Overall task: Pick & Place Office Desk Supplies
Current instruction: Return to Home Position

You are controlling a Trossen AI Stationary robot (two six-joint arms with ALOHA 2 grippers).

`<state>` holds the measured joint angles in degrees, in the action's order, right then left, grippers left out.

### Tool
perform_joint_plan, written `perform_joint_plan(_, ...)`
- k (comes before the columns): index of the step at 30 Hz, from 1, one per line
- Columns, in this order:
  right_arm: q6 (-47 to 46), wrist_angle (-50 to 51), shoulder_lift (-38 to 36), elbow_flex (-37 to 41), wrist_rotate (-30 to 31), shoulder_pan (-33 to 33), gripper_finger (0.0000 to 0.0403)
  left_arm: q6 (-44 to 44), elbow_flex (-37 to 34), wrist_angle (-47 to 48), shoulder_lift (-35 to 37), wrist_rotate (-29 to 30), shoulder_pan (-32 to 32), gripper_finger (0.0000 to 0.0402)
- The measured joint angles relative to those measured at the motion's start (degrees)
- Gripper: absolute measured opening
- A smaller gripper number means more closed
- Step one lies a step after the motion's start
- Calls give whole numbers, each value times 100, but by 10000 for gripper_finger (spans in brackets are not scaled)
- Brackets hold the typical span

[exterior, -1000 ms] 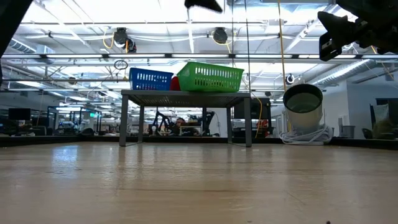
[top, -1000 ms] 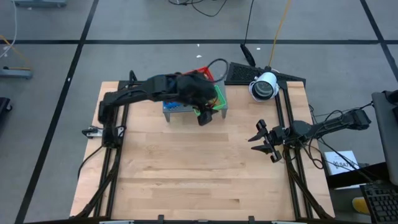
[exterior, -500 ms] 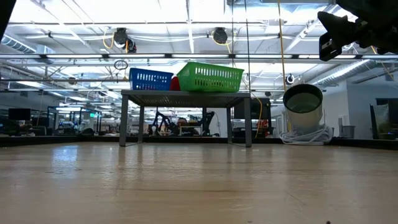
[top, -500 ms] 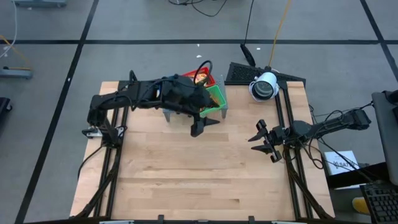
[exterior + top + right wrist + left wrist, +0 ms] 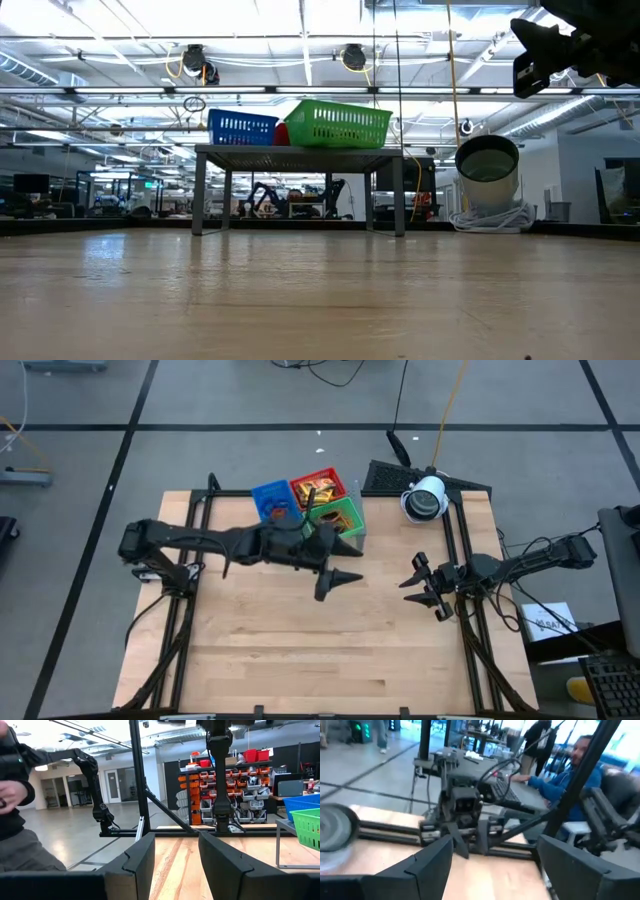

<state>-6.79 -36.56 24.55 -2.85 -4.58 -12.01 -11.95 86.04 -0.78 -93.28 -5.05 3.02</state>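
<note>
Wooden table (image 5: 300, 650): yellow packets (image 5: 312, 488) lie slanted in the red basket (image 5: 332, 477). The left gripper (image 5: 340, 586) and right gripper (image 5: 420, 586) both gape, empty.

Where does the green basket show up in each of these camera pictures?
High view: green basket at the table's far edge.
Low view: green basket mid-picture, atop the grey rack.
Left wrist view: not in it.
Right wrist view: green basket cut off by the picture's edge.
Shared landmark: the blue basket nearby.
</note>
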Motion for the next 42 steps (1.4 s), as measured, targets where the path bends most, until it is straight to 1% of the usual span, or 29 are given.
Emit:
perform_joint_plan(1,0,-3,-1,-2,0,1,141,-124,-211,-268,27,-19,19,294)
perform_joint_plan(3,0,0,1,0,0,1,141,-358,-605,-1103,51,-31,81,294)
perform_joint_plan(6,0,5,1,0,0,2,141,-473,-1187,-2400,68,-54,161,294)
perform_joint_plan(9,0,-1,0,-1,0,1,141,-422,-1716,-3420,103,-176,191,294)
perform_joint_plan(11,1,1,1,0,0,2,141,-103,-2100,-3775,228,-372,195,294)
perform_joint_plan(13,0,0,-1,-2,0,2,141,226,-2463,-3799,428,-561,195,294)
perform_joint_plan(15,0,0,0,-1,0,0,141,473,-2905,-3685,829,-589,240,294)
perform_joint_plan(18,0,0,1,0,0,1,141,815,-3482,-3529,1370,-404,326,294)
perform_joint_plan(21,0,2,1,0,0,1,141,965,-4088,-3361,1864,-192,412,294)
perform_joint_plan(29,0,-2,-1,-1,0,1,141,887,-5695,-3370,2995,-105,410,294)
perform_joint_plan(34,0,0,1,-2,0,0,141,868,-6569,-3423,3744,-89,323,294)
perform_joint_plan(42,0,-2,-1,0,0,0,141,798,-7646,-3422,4753,-154,140,294)
